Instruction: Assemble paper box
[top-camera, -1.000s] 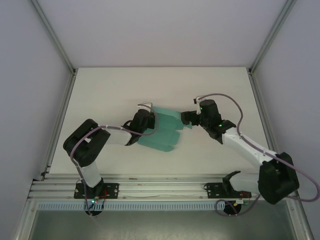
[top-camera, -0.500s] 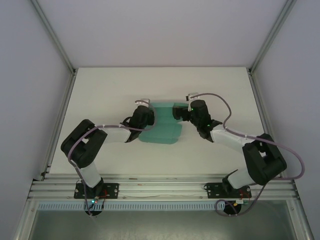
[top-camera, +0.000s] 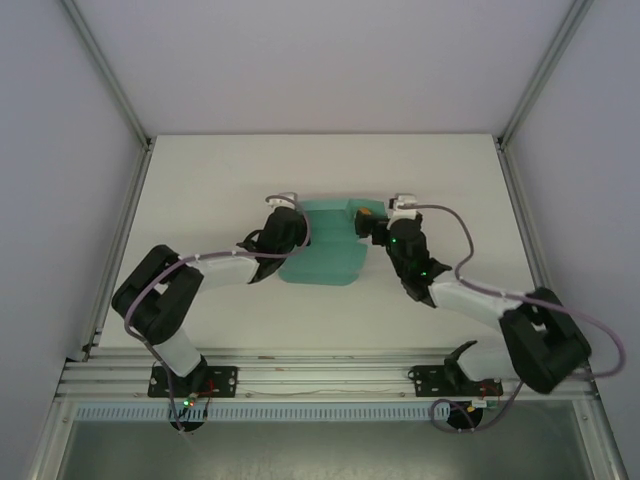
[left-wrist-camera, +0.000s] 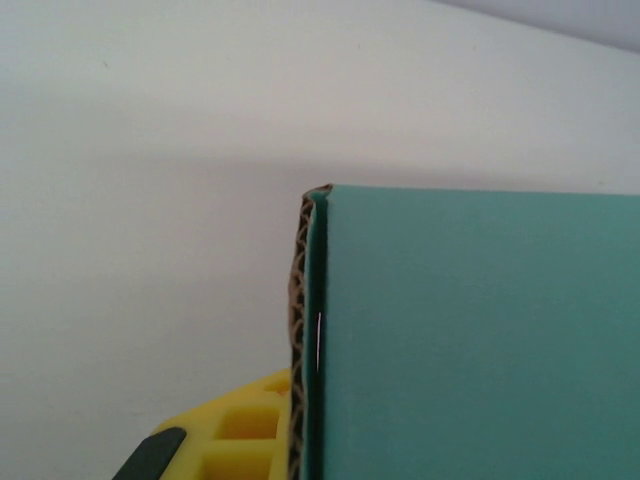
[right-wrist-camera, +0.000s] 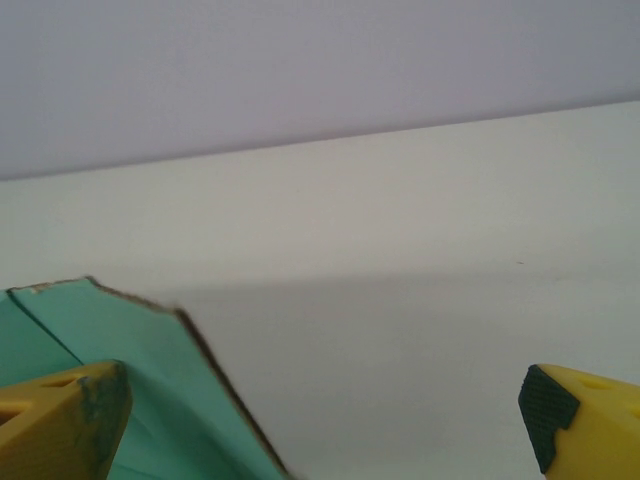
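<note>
One paper box, two grippers.

Overhead: light even and diffuse, shadows soft. The tabletop reads bright off-white and the walls have a lilac tint.

Left wrist: a broad soft shadow band lies on the tabletop beyond the left pincer. The paper box edge is sharp, with a thin glare streak running down it. The yellow finger nearest the lens is blurred.

Right wrist: a soft-edged shadow lies on the tabletop ahead of the right pincer. Its fingertips are slightly out of focus at the bottom corners.
</note>
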